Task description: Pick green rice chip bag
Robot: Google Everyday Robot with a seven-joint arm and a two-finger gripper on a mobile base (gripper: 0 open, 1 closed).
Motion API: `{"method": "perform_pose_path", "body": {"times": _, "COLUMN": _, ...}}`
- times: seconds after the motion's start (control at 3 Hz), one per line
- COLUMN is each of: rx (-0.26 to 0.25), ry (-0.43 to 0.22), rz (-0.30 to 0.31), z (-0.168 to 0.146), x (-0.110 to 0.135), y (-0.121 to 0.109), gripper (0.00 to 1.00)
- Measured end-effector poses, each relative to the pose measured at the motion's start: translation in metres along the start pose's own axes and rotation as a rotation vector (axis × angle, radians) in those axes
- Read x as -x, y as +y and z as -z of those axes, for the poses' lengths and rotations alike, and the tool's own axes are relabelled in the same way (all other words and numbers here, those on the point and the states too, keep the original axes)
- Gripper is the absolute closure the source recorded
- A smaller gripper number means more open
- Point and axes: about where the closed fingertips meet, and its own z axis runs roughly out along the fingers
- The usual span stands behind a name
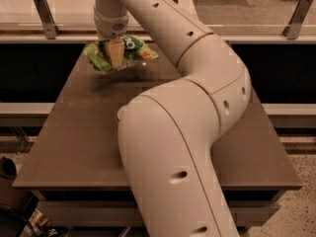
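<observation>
One gripper [114,62] above table [74,147], one bag [137,51] clasped

The pincer [114,59] points straight down from a white wrist [110,21], its tan fingers [116,51] closed on the green chip bag [140,51] (gripped near its middle). Right of the pincer the arm [197,68] slopes down, folds at an elbow, then widens toward the camera.
</observation>
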Motion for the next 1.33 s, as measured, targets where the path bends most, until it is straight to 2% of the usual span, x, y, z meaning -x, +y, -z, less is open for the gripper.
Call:
{"method": "perform_pose_path", "body": {"times": 0.67, "rx": -0.139, "ry": -0.127, "rz": 0.024, "z": 0.050, "x": -0.024, "y": 0.010, "gripper": 1.00}}
{"method": "perform_pose_path", "body": {"times": 1.0, "rx": -0.173, "ry": -0.149, "rz": 0.025, "z": 0.070, "x": -0.031, "y": 0.015, "gripper": 1.00}}
{"method": "perform_pose_path", "body": {"times": 1.33, "rx": -0.175, "ry": -0.149, "rz": 0.023, "z": 0.070, "x": -0.032, "y": 0.016, "gripper": 1.00}}
